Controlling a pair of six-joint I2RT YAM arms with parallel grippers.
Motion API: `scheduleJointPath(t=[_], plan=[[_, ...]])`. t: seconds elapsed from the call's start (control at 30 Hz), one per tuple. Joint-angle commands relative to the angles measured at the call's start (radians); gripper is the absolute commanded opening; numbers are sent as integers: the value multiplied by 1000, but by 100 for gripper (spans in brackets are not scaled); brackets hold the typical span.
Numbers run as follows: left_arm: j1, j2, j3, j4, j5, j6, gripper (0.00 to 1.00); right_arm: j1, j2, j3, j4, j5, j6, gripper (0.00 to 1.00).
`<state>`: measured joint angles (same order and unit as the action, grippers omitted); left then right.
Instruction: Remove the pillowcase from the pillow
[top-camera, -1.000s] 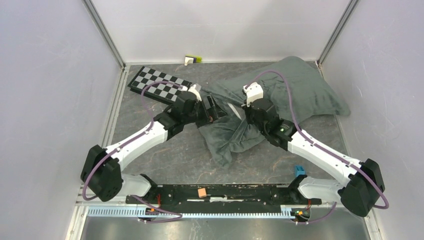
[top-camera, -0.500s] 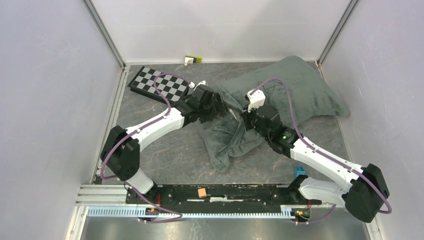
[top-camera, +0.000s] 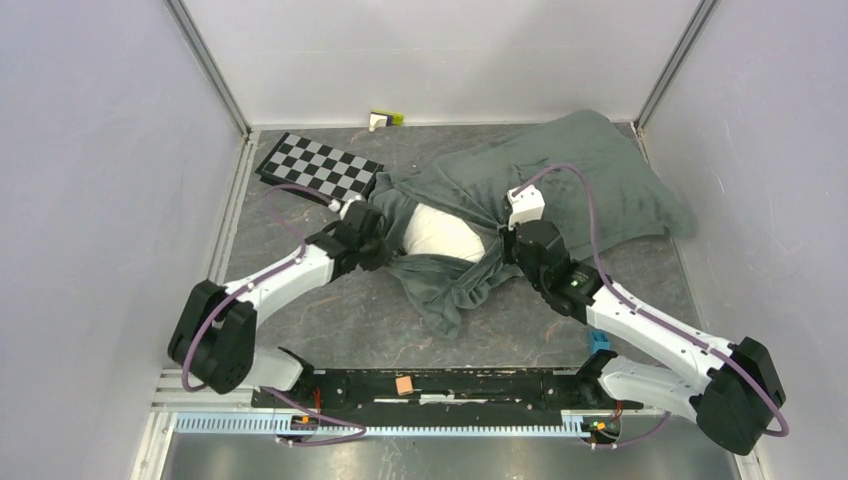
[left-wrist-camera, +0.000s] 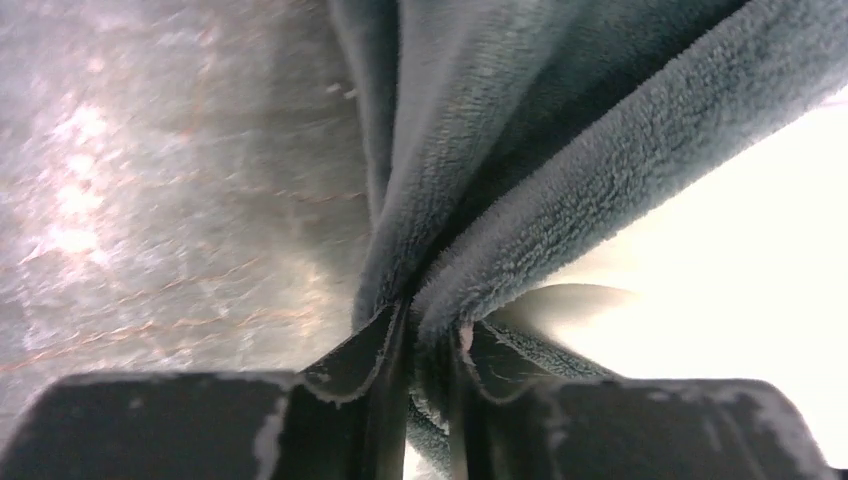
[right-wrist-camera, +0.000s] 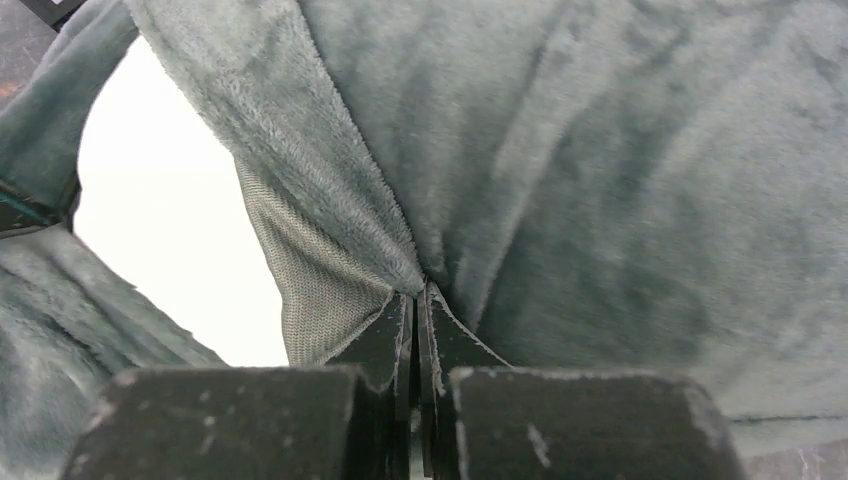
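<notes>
one checkerboard (top-camera: 320, 167) just beside pillowcase (top-camera: 600, 170)

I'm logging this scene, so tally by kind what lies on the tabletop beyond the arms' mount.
pillowcase: 1
pillow: 1
checkerboard: 1
small yellow-green item: 1
small blue item: 1
Total: 5

Centre of the table (top-camera: 350, 310): the pillow (top-camera: 440, 232) lies partly in the pillowcase (top-camera: 590, 180). The bulk of the pillowcase extends to the far right, and its loose folds lie just near of the pillow. The left gripper (top-camera: 385, 247) is at the pillow's left and the right gripper (top-camera: 502, 244) at its right, each on the pillowcase's edge. The checkerboard (top-camera: 320, 167) lies far left, behind the left gripper.
</notes>
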<state>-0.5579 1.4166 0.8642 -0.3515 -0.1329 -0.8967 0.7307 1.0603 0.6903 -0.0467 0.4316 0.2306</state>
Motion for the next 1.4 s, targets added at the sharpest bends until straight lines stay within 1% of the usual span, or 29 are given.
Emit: scheduleJointPath(t=[0.0, 0.07, 0.1, 0.17, 0.23, 0.3, 0.37, 0.4, 0.43, 0.5, 0.57, 0.7, 0.77, 0.9, 1.0, 1.07, 1.13, 1.27, 1.3, 1.37], plan=[[95, -97, -177, -22, -13, 23, 18, -18, -46, -46, -13, 69, -4, 0], [96, -128, -201, 0, 25, 35, 9, -18, -33, -40, -13, 19, -17, 0], [96, -141, -210, 29, 63, 46, 3, -19, -22, -30, -13, -28, -32, 2], [96, -164, -250, 119, 197, 66, 2, -18, 4, -10, -16, -147, -74, 7], [95, -186, -295, 233, 333, 86, 2, -17, 31, 20, -32, -271, -109, 16], [96, -206, -331, 299, 412, 95, 2, -16, 47, 49, -52, -388, -146, 35], [96, -219, -349, 301, 437, 120, 2, 8, 46, 68, -67, -461, -203, 69], [96, -224, -361, 300, 438, 131, 2, 44, 46, 86, -89, -427, -222, 77], [96, -226, -369, 296, 438, 140, 2, 87, 51, 115, -116, -364, -223, 80], [96, -222, -380, 296, 440, 156, 2, 151, 75, 186, -182, -259, -254, 81], [96, -208, -384, 317, 452, 177, 2, 192, 106, 254, -230, -206, -249, 80], [96, -241, -420, 397, 442, 177, 2, 288, 156, 357, -245, -161, -262, 78], [95, -265, -430, 410, 429, 174, 2, 336, 200, 402, -240, -155, -277, 78], [96, -310, -444, 404, 391, 172, 2, 407, 362, 518, -261, -132, -310, 77], [96, -346, -458, 402, 381, 165, 2, 407, 491, 599, -309, -59, -301, 77], [96, -366, -472, 404, 382, 154, 2, 401, 544, 615, -317, 6, -289, 79], [96, -387, -485, 410, 387, 142, 2, 382, 582, 614, -321, 19, -269, 80], [96, -435, -520, 417, 375, 132, 2, 334, 608, 575, -320, 86, -232, 80], [95, -447, -527, 419, 366, 128, 2, 322, 608, 565, -321, 100, -201, 81], [96, -471, -541, 418, 355, 124, 3, 300, 609, 543, -323, 107, -192, 84]])
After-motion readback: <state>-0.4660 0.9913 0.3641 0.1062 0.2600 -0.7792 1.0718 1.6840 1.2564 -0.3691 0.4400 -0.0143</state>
